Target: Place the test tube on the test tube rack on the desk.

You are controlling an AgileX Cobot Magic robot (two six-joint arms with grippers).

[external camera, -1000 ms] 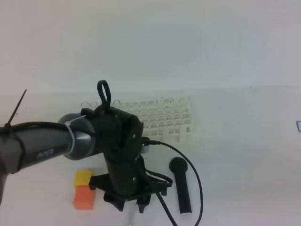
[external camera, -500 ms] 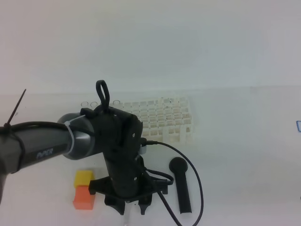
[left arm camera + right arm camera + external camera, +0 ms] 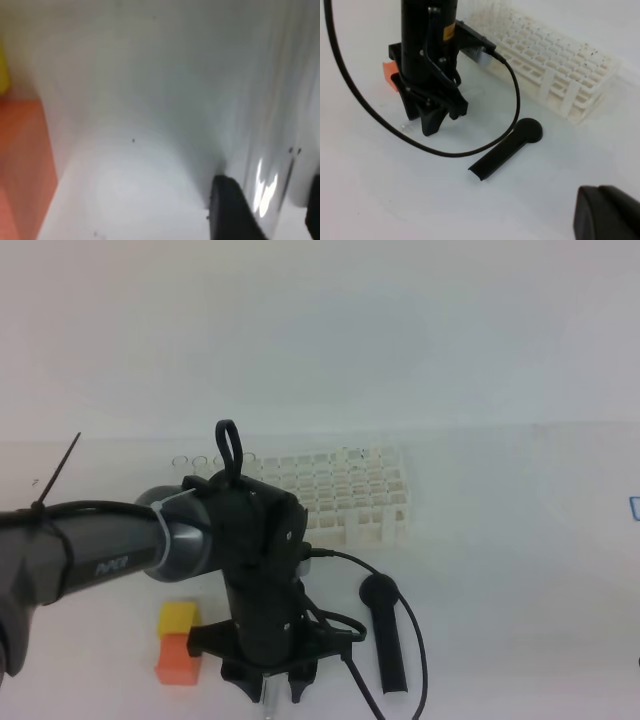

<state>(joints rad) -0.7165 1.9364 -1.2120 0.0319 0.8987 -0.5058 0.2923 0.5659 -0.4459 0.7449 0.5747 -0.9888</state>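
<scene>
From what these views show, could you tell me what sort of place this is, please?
Probably a lab-style robot test bench: a plain white desk carries a white test tube rack, a black round-headed stick, and orange and yellow blocks beside the arm.

A black round-headed stick (image 3: 386, 632) lies right of stacked yellow (image 3: 178, 618) and orange blocks (image 3: 178, 660).

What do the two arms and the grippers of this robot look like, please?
The left arm is a dark grey tube with pale lettering, a silver-grey joint and a white cable tie. Its black left gripper has short tapered fingers, a yellow label and looping black cables. Of the right gripper only a black blocky part shows.
</scene>
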